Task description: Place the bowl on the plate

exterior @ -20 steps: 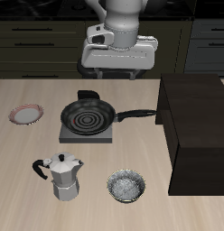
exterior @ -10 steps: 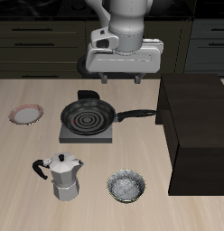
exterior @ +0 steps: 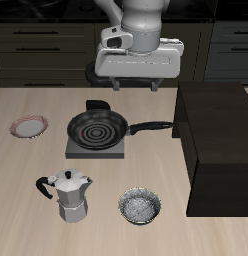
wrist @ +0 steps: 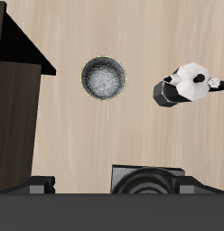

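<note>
Small bowl (exterior: 140, 207) — silvery rim, speckled inside

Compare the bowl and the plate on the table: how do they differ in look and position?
The bowl is silvery-grey and speckled inside; the plate is white with a pink-red rim. The bowl has raised sides; the plate looks flat. The bowl sits near the table's front edge, the plate farther back. Both are small, round and empty.

A silvery-grey bowl (exterior: 140, 207) is showing a speckled inside. A plate (exterior: 29, 126) is showing a pink-red rim, white centre. A black frying pan (exterior: 97, 128) is showing ringed lines.
</note>
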